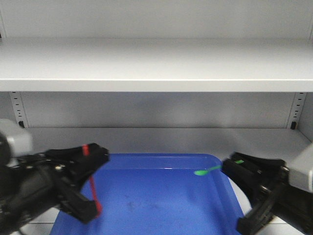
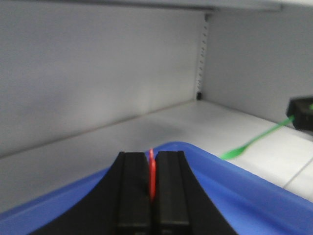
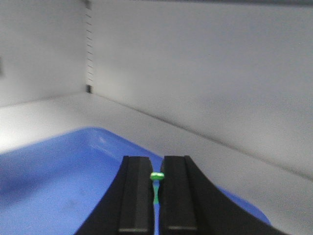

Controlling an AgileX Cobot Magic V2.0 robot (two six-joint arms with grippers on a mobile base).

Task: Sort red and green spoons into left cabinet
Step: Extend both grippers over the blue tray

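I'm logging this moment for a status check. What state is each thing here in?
left gripper: shut on the red spoon.
right gripper: shut on the green spoon.
red spoon: held, steeply tilted, over the blue tray.
green spoon: held by its handle, bowl reaching inward over the tray.
blue tray: lying flat on the cabinet shelf, nothing resting in it.
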